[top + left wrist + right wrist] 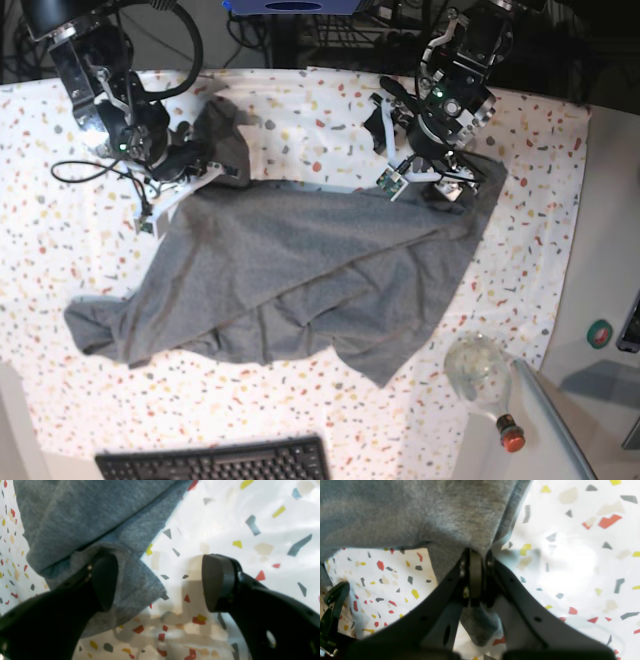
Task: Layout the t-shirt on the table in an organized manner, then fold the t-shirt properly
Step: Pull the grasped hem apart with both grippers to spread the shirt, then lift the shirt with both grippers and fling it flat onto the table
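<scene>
My right gripper (475, 573) is clamped tight on a fold of the t-shirt (300, 275), the two fingers (475, 570) pressed together with grey cloth bunched above them and a tail of it hanging down behind. In the base view that gripper (205, 172) sits at the shirt's far edge on the side away from my other arm, holding the fabric up in a small peak.

My left gripper (160, 582) stands with its jaws apart and nothing pinched between them. One finger (105, 580) lies against a rolled corner of the t-shirt (87, 517), touching it, while the other finger (216, 580) is over bare table (250, 542), well clear of the cloth. Between the two fingers I see only speckled tablecloth and the tip of that grey corner. In the base view this gripper (432, 178) is at the shirt's other far corner.

The t-shirt lies spread across the middle of the table (300, 110), not flat: a long diagonal crease runs across it, one sleeve trails toward the near edge on my right arm's side, and the hem is rumpled with folds lapping over each other.

Near the shirt's near edge, a keyboard (215, 463) sits at the table's front, and a clear bottle (485, 385) with a red cap lies beside the table's corner.
</scene>
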Available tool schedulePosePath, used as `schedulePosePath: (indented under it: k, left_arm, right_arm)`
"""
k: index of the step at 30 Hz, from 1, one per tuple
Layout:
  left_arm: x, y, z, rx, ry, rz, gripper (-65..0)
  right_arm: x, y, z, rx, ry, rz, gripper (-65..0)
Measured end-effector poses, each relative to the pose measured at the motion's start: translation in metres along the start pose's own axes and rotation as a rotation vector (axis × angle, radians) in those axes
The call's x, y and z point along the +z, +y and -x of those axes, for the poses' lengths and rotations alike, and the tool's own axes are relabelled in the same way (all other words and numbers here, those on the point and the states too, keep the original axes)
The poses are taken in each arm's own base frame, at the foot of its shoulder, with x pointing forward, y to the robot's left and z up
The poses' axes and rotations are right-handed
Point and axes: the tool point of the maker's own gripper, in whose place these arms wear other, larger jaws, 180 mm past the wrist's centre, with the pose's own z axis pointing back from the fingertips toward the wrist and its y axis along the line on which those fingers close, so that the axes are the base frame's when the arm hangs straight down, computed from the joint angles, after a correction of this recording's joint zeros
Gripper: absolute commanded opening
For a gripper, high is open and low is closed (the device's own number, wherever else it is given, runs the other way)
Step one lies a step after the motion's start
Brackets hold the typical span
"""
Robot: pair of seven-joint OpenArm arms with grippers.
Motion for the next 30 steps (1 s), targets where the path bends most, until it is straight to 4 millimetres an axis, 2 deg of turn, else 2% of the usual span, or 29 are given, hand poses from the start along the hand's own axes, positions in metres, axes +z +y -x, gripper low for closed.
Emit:
schedulePosePath:
  k: [5, 9, 13, 18, 23, 30]
  left_arm:
    - [0.003, 0.010, 0.008, -0.029, 0.005, -0.020, -16.3]
    - [0.013, 0.036, 0.036, 0.005, 0.067, -0.086, -16.3]
    - [0.013, 0.050, 0.042, 0.003, 0.097, -0.119, -16.3]
    - [0.012, 0.047, 0.039, 0.007, 0.091, -0.115, -16.3]
    - [0.006, 0.027, 0.025, -0.043, 0.068, -0.072, -16.5]
    - [-0.002, 0.025, 0.023, -0.036, 0.056, -0.063, -16.8]
  right_arm:
    - [0.000, 0.000, 0.000, 0.000, -0.001, 0.001, -65.0]
    - [0.000, 0.000, 0.000, 0.001, 0.000, 0.001, -65.0]
    - [0.000, 0.000, 0.000, 0.000, 0.000, -0.001, -65.0]
    - [0.000, 0.000, 0.000, 0.000, 0.000, 0.000, -65.0]
    - [0.000, 0.000, 0.000, 0.000, 0.000, -0.001, -65.0]
    - [0.000, 0.000, 0.001, -0.001, 0.003, -0.001, -65.0]
